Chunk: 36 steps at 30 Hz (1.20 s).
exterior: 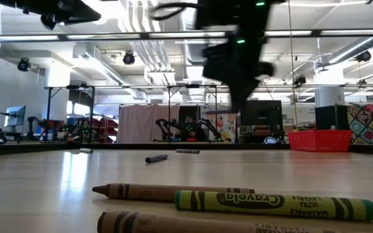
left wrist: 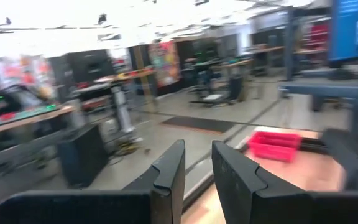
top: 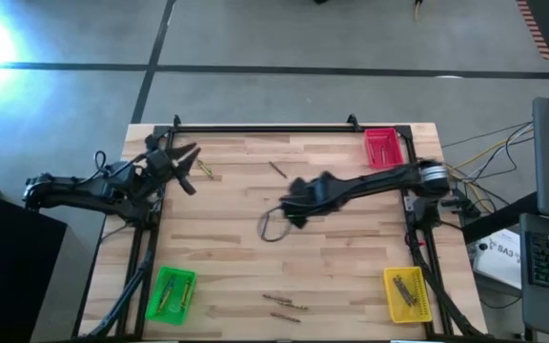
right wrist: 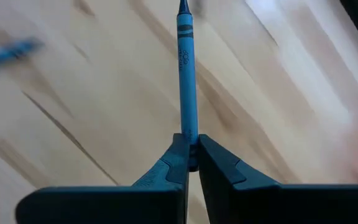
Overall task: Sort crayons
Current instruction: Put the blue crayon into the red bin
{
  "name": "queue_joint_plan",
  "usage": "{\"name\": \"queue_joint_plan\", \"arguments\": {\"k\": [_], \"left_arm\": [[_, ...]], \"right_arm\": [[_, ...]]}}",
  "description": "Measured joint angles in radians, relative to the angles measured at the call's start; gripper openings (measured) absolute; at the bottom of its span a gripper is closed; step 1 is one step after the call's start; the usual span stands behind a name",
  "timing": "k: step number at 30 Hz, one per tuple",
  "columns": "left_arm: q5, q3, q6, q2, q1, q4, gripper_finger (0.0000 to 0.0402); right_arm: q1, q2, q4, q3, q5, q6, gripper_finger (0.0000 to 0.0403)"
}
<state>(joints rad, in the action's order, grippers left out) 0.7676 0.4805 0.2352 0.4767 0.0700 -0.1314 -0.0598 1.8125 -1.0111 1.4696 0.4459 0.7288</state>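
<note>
My right gripper (top: 291, 213) hangs over the middle of the table, slanting down, shut on a blue crayon (right wrist: 186, 74) that sticks out past its fingertips. My left gripper (left wrist: 197, 155) is raised at the table's far left (top: 190, 168), pointing about level, open with nothing between its fingers. Loose crayons lie flat on the wood: one near the far middle (top: 276, 169), one by the left gripper (top: 203, 171), and a brown (exterior: 147, 191) and a green one (exterior: 271, 202) near the front edge (top: 284, 303). Another blue crayon (right wrist: 5, 53) lies on the table below. My right gripper pinches the blue crayon's blunt end (right wrist: 189, 132) between its two fingertips. The crayon runs on in line with the fingers, its pointed tip (right wrist: 183, 7) away from them. It is lifted clear of the table.
A red tray (top: 382, 146) stands at the far right corner, a green tray (top: 170, 293) at the near left and a yellow tray (top: 408, 293) at the near right, the last two with crayons in them. A black frame rail (top: 265, 129) runs along the table's far edge.
</note>
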Motion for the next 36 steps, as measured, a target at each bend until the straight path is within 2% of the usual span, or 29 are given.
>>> {"name": "queue_joint_plan", "arguments": {"k": [4,9,13,16,20,27,31,36], "left_arm": [[-0.103,0.000,0.025,0.019,0.000,-0.003,0.0064],[-0.112,0.000,0.073,0.061,0.000,-0.066,0.0064],[-0.112,0.000,0.071,0.103,0.000,-0.148,0.0064],[-0.112,0.000,0.070,0.138,0.000,-0.182,0.0064],[-0.113,0.000,0.075,0.181,0.000,-0.211,0.0064],[-0.083,0.000,0.089,0.228,-0.003,-0.235,0.0064],[-0.032,0.000,0.089,0.235,-0.009,-0.235,0.0064],[-0.019,0.000,0.079,0.230,-0.010,-0.225,0.0064]], "right_arm": [[-0.020,-0.197,-0.017,-0.216,-0.031,0.150,0.0017],[-0.020,-0.414,-0.037,-0.412,0.002,0.278,0.0017],[0.064,-0.553,-0.064,-0.518,0.134,0.350,0.0017],[0.167,-0.623,-0.061,-0.577,0.154,0.355,0.0017],[0.341,-0.661,-0.054,-0.633,0.160,0.306,0.0017],[0.602,-0.633,0.021,-0.656,0.150,0.152,0.0018],[0.683,-0.609,0.137,-0.656,0.080,0.029,0.0018],[0.729,-0.576,0.190,-0.657,0.072,-0.015,0.0032]]}}
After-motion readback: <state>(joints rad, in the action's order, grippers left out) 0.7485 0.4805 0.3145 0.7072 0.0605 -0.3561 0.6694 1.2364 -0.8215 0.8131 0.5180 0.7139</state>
